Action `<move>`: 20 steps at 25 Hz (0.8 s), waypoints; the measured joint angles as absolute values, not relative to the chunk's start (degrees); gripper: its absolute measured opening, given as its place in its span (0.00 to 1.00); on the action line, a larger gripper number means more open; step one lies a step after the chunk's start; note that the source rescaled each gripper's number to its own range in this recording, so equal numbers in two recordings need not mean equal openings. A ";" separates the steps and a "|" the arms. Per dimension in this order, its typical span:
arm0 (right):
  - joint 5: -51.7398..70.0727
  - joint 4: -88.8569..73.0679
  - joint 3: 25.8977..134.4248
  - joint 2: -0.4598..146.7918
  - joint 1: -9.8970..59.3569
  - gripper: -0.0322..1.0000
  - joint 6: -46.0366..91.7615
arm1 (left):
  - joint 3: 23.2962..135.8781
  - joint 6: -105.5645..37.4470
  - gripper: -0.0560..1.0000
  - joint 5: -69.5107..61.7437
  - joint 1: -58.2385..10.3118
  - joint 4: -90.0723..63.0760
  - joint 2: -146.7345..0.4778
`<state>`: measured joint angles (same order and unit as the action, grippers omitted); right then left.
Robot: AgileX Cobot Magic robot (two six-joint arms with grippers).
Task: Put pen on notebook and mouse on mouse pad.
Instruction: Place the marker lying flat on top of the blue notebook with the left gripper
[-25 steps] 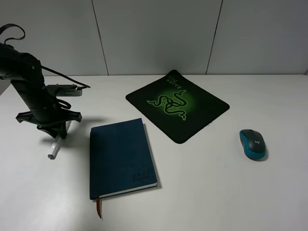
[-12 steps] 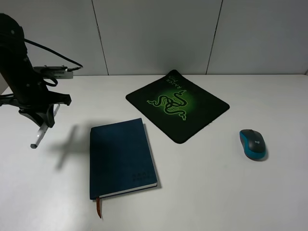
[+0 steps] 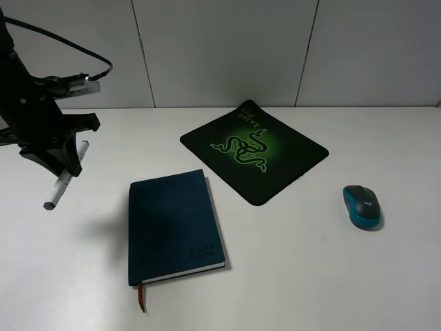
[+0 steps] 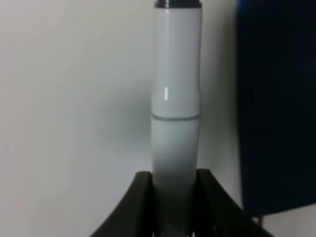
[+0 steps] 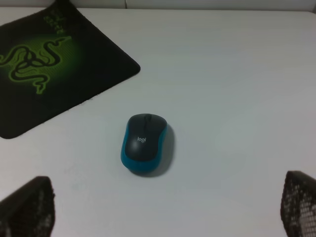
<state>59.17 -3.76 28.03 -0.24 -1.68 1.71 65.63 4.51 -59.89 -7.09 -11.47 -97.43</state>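
pen (image 3: pixel 63 181): slim, white, grey tip; held near its middle, tilted with the grey tip lowest; over the far left of the surface, apart from the notebook; appears to hang clear of the surface
left tool (image 3: pixel 72 160): black, clamped on the pen; in the left wrist view the two fingers (image 4: pixel 140 200) press either side of the white barrel
notebook (image 3: pixel 173 224): dark navy cover, closed, lying flat near the front middle of the surface; white page edges along its right and front sides; orange-brown ribbon (image 3: pixel 143 298) trailing from its front left corner; nothing lies on the cover
mouse (image 3: pixel 362 205): teal-blue sides, dark grey top; resting on the bare surface at the right, well apart from the mouse pad
mouse pad (image 3: pixel 253 148): thin, black, green snake logo and green lettering; flat and turned at an angle, behind and to the right of the notebook; nothing on it
right tool (image 5: pixel 163 210): seen only in the right wrist view; fingers spread wide apart, holding nothing, with the mouse in view between them and further out
surface (image 3: pixel 296 276): white, plain; grey panelled wall behind
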 joint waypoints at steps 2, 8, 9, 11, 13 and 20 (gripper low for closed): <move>59.17 -3.76 28.03 -0.24 -1.68 1.00 1.71 | 65.63 4.27 0.05 -60.14 -7.99 -12.28 -97.43; 59.17 -3.76 28.03 -0.24 -1.68 1.00 1.71 | 65.63 5.84 0.05 -59.35 -17.35 -12.69 -97.30; 59.17 -3.76 28.03 -0.24 -1.68 1.00 1.71 | 65.63 6.40 0.05 -59.08 -18.90 -12.69 -97.25; 59.17 -3.76 28.03 -0.24 -1.68 1.00 1.71 | 65.63 7.71 0.05 -58.79 -22.55 -12.71 -97.20; 59.17 -3.76 28.03 -0.24 -1.68 1.00 1.71 | 65.63 9.33 0.05 -58.58 -25.69 -12.76 -97.14; 59.17 -3.76 28.03 -0.24 -1.68 1.00 1.71 | 65.63 15.40 0.05 -57.18 -35.90 -12.72 -97.93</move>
<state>59.17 -3.76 28.03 -0.24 -1.68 1.71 65.63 15.40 -57.18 -35.90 -12.72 -97.93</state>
